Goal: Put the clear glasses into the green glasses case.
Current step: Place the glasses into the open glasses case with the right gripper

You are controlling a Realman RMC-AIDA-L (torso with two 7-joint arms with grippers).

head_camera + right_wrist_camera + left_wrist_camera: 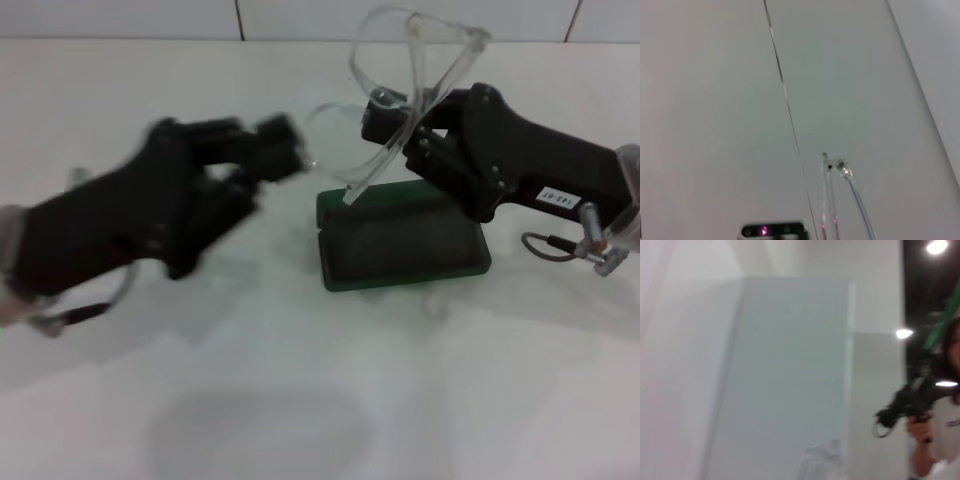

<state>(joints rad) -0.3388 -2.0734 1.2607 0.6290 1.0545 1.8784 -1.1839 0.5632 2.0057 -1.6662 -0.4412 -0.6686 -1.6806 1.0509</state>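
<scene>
Currently the right gripper (pixel 392 118), upper centre of the head view, pinches the transparent colourless plastic glasses (pixel 405 95) above the dark green hard rectangular case (pixel 400 240) (open, seemingly). Light, slick, flexible; grasp the frame. The blurred left gripper (pixel 275 150) is unreadable.

1. Right hand (pixel 392 118): matte black, angular casing; small round screws along the knuckle; white label with dark print near the wrist.
2. Thin looped grey cable and silver connector under the right wrist; clear ring behind.
3. Left hand (pixel 268 150): same black blocky housing; thin cable trailing below the wrist.
</scene>
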